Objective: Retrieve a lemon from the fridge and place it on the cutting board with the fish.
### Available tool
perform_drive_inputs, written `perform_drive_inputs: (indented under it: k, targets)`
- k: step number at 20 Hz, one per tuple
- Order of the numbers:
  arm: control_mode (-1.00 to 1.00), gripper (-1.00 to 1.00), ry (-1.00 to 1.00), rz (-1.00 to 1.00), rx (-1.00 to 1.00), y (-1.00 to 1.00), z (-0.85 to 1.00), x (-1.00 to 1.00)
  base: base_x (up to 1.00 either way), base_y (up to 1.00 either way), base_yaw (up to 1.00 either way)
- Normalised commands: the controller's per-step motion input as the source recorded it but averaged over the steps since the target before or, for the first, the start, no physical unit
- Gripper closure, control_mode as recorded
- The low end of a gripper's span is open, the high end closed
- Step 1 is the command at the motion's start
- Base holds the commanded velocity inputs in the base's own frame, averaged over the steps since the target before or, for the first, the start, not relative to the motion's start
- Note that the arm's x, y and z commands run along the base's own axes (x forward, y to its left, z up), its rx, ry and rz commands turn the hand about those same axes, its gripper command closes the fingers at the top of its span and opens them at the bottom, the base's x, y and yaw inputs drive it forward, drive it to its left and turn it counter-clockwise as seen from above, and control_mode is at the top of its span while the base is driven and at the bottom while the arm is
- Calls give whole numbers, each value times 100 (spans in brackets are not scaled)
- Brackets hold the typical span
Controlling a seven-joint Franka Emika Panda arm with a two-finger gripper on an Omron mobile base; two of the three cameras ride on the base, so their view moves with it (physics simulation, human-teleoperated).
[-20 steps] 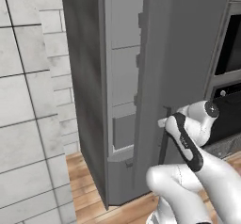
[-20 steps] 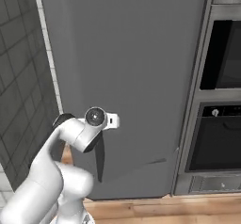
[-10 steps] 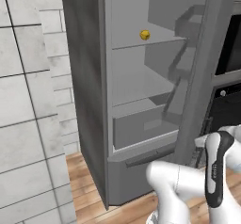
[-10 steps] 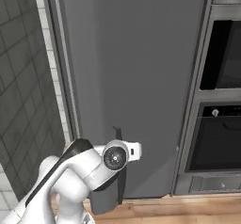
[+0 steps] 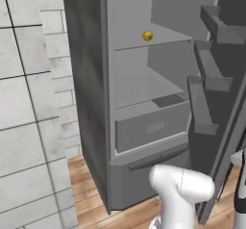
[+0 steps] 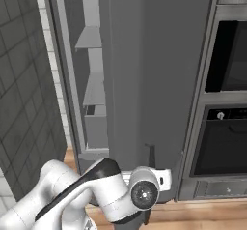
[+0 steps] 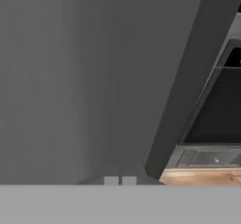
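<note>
The small round bright-yellow lemon [image 5: 148, 35] sits on an upper grey shelf [image 5: 158, 39] inside the tall plain grey fridge [image 5: 91, 93], toward the front, well apart from the arm. Below it are a second bare shelf and a closed grey drawer [image 5: 151, 129]. The fridge door [image 5: 226, 98] stands swung open, its inner racks facing the cabinet.

The step in hand looks like the door opening, with the lemon not yet reached. The pincer [image 7: 119, 180] hangs low by the door's outer face, its two tips closed on its thin handle. I judge the next move calls for raising the arm, spreading the tips and reaching past the door edge to the upper shelf.

Around the fridge are a pale tiled wall [image 5: 29, 103], a wood-plank floor [image 5: 89, 194], and a black built-in oven [image 6: 226, 142] beside it.
</note>
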Motion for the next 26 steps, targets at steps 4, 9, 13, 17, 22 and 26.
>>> perform_drive_inputs:
  k: [4, 9, 13, 17, 22, 26]
  targets:
    - [-100, 100, 13, 3, -1, -100, 68, -24, 0, 0, 0]
    - [-100, -100, 17, -2, -1, -36, 41, -23, 0, 0, 0]
    - [-100, -100, 14, -17, -11, 23, 16, -64, 0, 0, 0]
    - [-100, -100, 10, -32, -17, 25, 34, -81, 0, 0, 0]
    - [-100, -100, 23, -31, -29, 40, 74, -48, 0, 0, 0]
    - [-100, -100, 33, -12, -47, 86, 82, -1, 0, 0, 0]
